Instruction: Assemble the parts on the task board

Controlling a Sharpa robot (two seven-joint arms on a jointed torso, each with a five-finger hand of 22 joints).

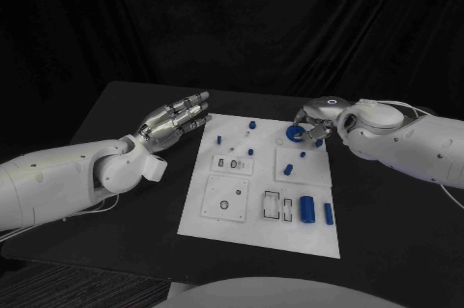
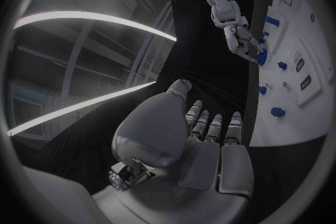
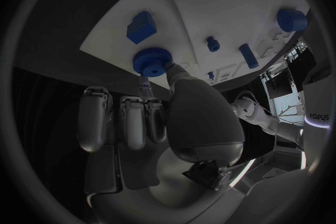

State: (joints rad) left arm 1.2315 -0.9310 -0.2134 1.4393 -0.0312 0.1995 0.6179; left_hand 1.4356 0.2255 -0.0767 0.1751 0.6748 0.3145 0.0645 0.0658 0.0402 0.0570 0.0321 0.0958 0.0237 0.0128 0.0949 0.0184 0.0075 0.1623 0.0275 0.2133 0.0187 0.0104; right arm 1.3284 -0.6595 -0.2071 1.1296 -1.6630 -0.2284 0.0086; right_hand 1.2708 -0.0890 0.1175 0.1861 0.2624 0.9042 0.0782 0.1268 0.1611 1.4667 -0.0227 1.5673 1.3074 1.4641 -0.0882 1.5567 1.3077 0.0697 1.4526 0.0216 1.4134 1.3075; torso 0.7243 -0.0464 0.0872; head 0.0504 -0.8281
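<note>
The task is in its early part, I judge. On the task board (image 1: 259, 217) several blue parts lie loose: two long cylinders (image 1: 308, 209) near the front edge, a short peg (image 1: 287, 168) in the middle, and some small pieces (image 1: 251, 125) standing near the far edge. Most of the cut-outs in the white inserts (image 1: 227, 200) look unfilled, so much is left to do.

My right hand (image 1: 311, 128) is at the far right corner of the board and holds a blue toothed wheel (image 1: 296, 131) between thumb and fingers. My left hand (image 1: 174, 122) hovers beside the left edge over the worktop (image 1: 126, 107) — fingers stretched, holding nothing.

The head view gives the layout but not the grip. The right wrist view shows it closely — the wheel (image 3: 152, 60) at my fingertips (image 3: 145, 87), close to the board's edge, beside a blue block (image 3: 141, 27). Whether the wheel touches the board, I cannot tell.
</note>
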